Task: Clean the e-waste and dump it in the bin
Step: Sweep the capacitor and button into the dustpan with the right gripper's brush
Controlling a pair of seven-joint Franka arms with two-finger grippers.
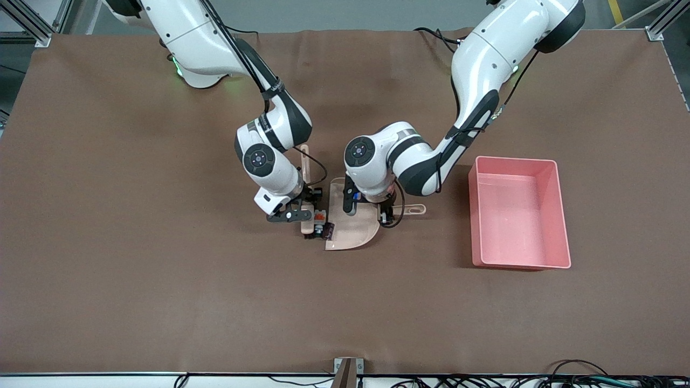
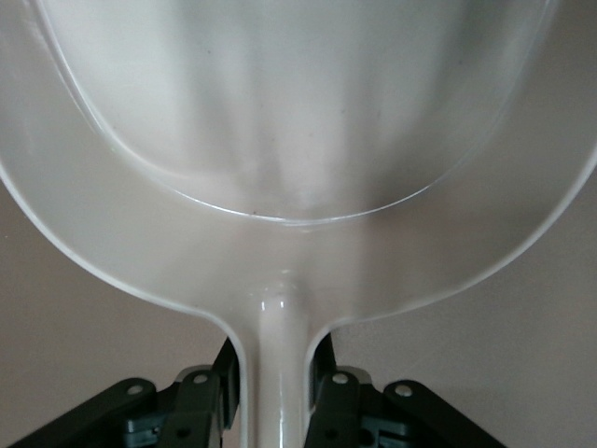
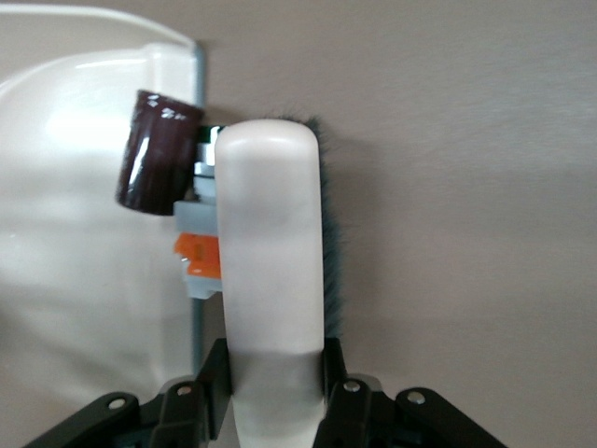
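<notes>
The beige dustpan (image 1: 350, 233) lies flat mid-table. My left gripper (image 1: 385, 211) is shut on its handle (image 2: 278, 373); the pan's empty bowl (image 2: 298, 140) fills the left wrist view. My right gripper (image 1: 303, 213) is shut on a beige brush (image 3: 270, 243), whose head stands at the pan's open edge. The dark brown-black block (image 3: 159, 163) lies on the pan's lip (image 1: 327, 232). The white part with orange bits (image 3: 199, 257) sits between brush and pan edge (image 1: 321, 217). The pink bin (image 1: 515, 159) stands empty toward the left arm's end of the table.
The brush's long handle (image 1: 305, 161) points toward the robots' bases. Brown cloth (image 1: 161, 269) covers the whole table. Cables (image 1: 539, 380) lie along the table edge nearest the front camera.
</notes>
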